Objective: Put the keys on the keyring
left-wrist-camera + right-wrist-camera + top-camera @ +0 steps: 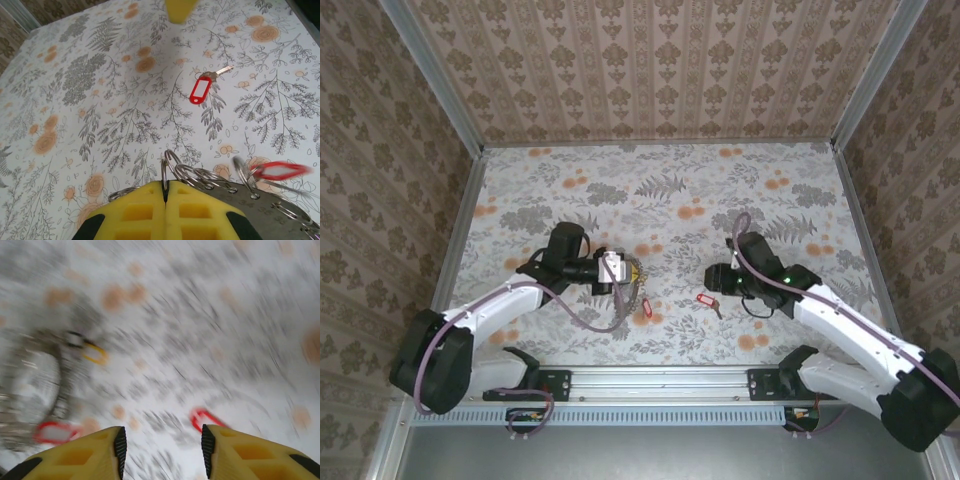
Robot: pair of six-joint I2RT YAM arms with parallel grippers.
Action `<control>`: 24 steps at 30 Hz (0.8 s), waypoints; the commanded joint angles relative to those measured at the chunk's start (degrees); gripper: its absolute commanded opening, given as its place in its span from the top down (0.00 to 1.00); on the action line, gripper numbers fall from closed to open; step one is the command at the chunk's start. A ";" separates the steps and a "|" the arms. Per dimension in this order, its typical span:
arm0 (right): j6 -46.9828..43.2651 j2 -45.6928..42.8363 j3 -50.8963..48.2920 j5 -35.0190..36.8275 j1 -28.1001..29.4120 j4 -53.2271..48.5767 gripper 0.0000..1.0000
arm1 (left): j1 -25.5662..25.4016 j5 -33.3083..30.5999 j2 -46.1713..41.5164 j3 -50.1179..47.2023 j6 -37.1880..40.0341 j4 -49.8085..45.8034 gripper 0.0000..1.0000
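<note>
Grey and orange floral print covers the tabletop (660, 190), which is bounded by patterned walls on three sides. Its far half is left bare. Two arms are seen. The left gripper (165, 192) is clamped on the keyring (200, 176) near the table's middle. The right gripper (162, 445) is held with its fingers parted, with nothing between them. Three keys are counted. One red-tagged key (200, 90) lies loose between the grippers, a second red tag (277, 170) hangs from the ring, and an orange-yellow tag (95, 355) is seen blurred beside it.

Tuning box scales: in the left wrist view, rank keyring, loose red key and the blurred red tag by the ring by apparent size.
1. keyring, cropped by the frame.
2. blurred red tag, nearer and smeared.
3. loose red key.
</note>
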 commanded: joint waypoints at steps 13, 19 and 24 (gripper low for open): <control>4.75 17.13 -0.38 -5.67 -0.73 -0.41 0.66 | -0.14 0.51 1.93 4.01 1.60 -3.04 1.00; 2.64 20.07 1.67 -4.37 -0.75 0.33 0.67 | -0.31 1.27 2.34 3.44 0.39 -1.55 1.00; 2.16 22.31 3.06 -4.27 -1.01 2.73 0.67 | -0.66 1.68 2.93 3.61 -0.14 -1.37 1.00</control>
